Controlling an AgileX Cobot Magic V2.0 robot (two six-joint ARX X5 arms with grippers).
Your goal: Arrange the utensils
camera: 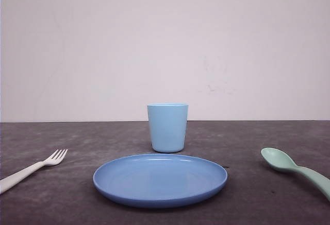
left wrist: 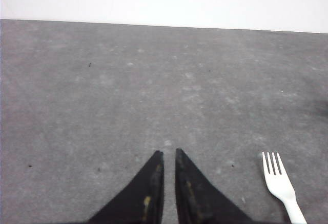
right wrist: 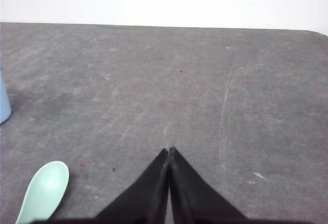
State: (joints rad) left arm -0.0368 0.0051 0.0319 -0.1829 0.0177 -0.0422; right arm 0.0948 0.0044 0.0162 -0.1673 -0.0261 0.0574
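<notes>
A round blue plastic plate (camera: pixel 160 179) lies at the middle of the dark grey table (camera: pixel 247 137), and a light blue plastic cup (camera: pixel 167 127) stands upright just behind it, apart from its rim; a plain pale wall (camera: pixel 165 45) closes the far edge. The small white plastic fork with 4 tines (camera: pixel 31 170) lies flat well to the left of the plate, tines toward the far side; the pale mint-green plastic spoon with an oval bowl (camera: pixel 296 169) lies well to the right, bowl toward the far side; nothing lies between either utensil and the plate. In the left wrist view the left gripper (left wrist: pixel 169 152) hangs over bare table with its black fingers nearly together, a thin slit between the tips, holding nothing; the fork lies just beside it. The right gripper (right wrist: pixel 169 149) has its tips pressed together, also holding nothing, the spoon near it. Both handles run off the front picture's edge; the cup is cut off in the right wrist view.
</notes>
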